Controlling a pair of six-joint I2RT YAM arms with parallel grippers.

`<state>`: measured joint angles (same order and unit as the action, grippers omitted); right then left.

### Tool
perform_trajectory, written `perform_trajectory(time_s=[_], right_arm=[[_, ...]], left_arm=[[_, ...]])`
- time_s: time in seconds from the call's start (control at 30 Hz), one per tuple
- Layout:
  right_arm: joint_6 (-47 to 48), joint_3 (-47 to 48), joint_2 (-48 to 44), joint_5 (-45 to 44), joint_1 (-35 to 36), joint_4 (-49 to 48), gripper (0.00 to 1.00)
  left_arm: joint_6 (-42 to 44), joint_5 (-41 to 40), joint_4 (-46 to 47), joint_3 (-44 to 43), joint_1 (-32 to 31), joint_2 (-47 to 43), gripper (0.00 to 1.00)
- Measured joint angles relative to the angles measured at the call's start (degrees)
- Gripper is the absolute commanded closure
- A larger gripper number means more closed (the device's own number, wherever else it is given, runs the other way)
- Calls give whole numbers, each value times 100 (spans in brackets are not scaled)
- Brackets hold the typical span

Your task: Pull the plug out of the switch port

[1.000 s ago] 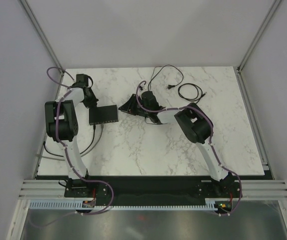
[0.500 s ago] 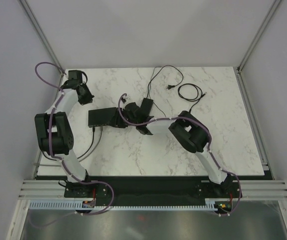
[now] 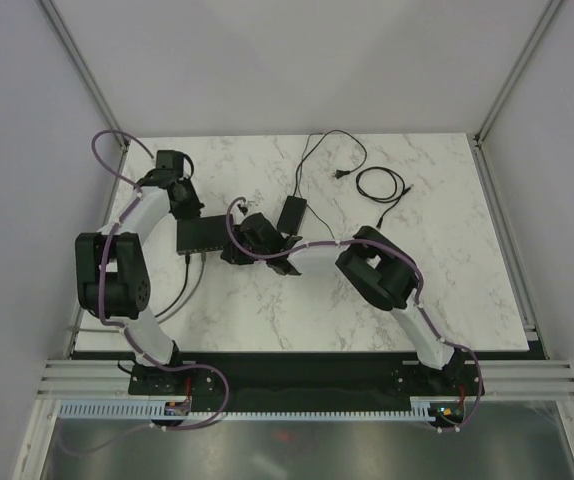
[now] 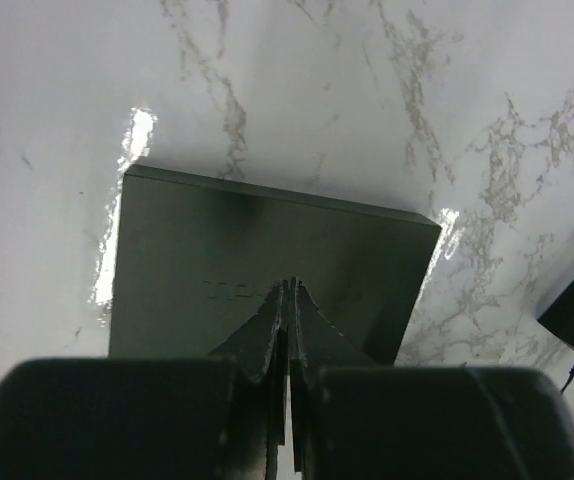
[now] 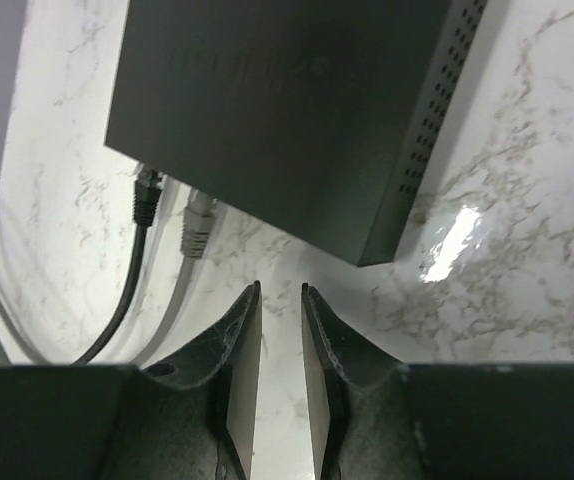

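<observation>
The switch [image 3: 201,234] is a flat black box lying left of the table's middle. It lies in the middle of the left wrist view [image 4: 217,260] and at the top of the right wrist view [image 5: 277,100]. A black plug [image 5: 147,197] and a grey plug [image 5: 197,222] sit in ports on its near long edge. My left gripper [image 3: 188,208] is shut and empty, with its tips over the switch's top [image 4: 289,284]. My right gripper [image 3: 230,249] is slightly open and empty. It hangs over bare marble [image 5: 279,290] just off the switch's near right corner, to the right of the two plugs.
The plugs' cables [image 3: 189,280] run off toward the table's left front edge. A smaller black power adapter [image 3: 292,214] lies right of the switch, with its lead [image 3: 329,150] looping to the back. A coiled black cable [image 3: 379,183] lies at the back right.
My right gripper has moved left, off the power adapter, to the switch's near right corner. My left gripper swung out toward the back left, then came back over the switch.
</observation>
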<state>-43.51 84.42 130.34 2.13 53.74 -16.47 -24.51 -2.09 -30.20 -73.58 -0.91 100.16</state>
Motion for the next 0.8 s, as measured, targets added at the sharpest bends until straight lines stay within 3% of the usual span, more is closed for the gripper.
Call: perform_trajectory(time_s=[0.4,0.57,0.8], right_arm=[[37,883,577,-223,-310,195,70],[13,835,579,-28,-442,94,64],[-476,404,579,601,-428,-785,55]], left_arm=[[0,2,9,-39,-151,227,98],[0,2,7,-61,-149,426,98],[0,4,11,-94,-114,483,98]])
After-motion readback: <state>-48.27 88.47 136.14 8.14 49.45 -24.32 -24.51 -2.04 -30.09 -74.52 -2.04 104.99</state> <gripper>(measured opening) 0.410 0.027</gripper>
